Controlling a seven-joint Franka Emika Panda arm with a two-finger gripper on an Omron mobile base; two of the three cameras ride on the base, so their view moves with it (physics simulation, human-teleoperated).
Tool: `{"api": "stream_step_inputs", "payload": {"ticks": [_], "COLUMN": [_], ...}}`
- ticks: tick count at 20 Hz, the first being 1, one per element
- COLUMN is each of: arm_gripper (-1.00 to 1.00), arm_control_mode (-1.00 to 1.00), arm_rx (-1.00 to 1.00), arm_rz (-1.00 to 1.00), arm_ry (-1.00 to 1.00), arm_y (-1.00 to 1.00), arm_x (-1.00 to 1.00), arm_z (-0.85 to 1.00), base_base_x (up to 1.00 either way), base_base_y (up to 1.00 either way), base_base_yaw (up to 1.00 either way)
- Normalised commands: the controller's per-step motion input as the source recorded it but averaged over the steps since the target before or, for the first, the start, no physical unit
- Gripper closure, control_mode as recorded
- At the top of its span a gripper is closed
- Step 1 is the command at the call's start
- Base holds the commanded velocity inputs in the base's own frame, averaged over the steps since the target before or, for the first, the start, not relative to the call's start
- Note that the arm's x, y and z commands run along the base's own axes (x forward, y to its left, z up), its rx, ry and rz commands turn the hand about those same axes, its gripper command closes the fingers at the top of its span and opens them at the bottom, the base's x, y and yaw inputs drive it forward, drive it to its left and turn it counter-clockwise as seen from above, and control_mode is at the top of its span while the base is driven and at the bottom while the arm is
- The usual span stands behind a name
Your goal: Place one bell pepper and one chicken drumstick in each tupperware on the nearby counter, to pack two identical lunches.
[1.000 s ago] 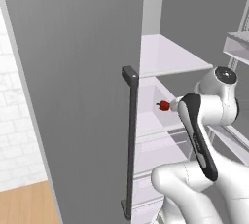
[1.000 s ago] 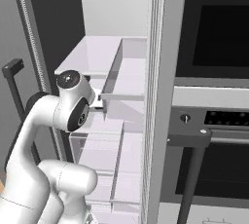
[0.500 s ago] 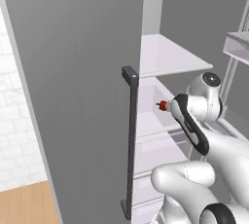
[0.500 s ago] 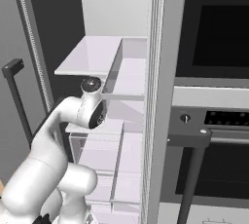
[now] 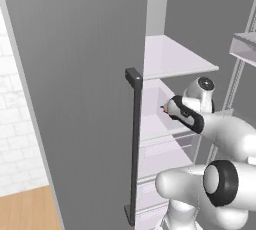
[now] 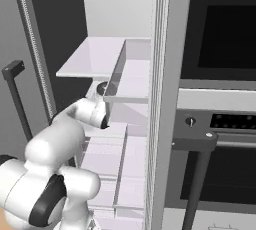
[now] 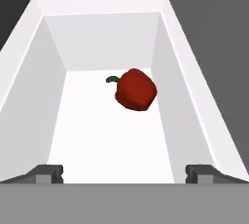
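Inside the open fridge, a red bell pepper is framed between the wide-spread, empty fingers of the gripper, apparently aligned for grasping within the white drawer.

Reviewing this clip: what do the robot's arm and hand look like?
The arm is glossy white with rounded, bulbous links and dark grey or black round joint caps and bands. The hand ends in two small dark grey blocky fingertips. No cables are visible.
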Motion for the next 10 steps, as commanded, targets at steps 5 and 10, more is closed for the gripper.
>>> {"api": "stream_step_inputs", "payload": {"ticks": [5,10], "arm_gripper": [-1.0,-1.0], "arm_control_mode": [-1.0,-1.0], "arm_rx": [0.0,0.0], "arm_rz": [0.0,0.0], "arm_ry": [0.0,0.01], "arm_y": [-0.03,-0.02], "arm_x": [0.57,0.64], "arm_z": [-0.38,-0.19], "base_base_x": [0.0,0.0], "base_base_y": [0.0,0.0], "base_base_yaw": [0.0,0.0]}}
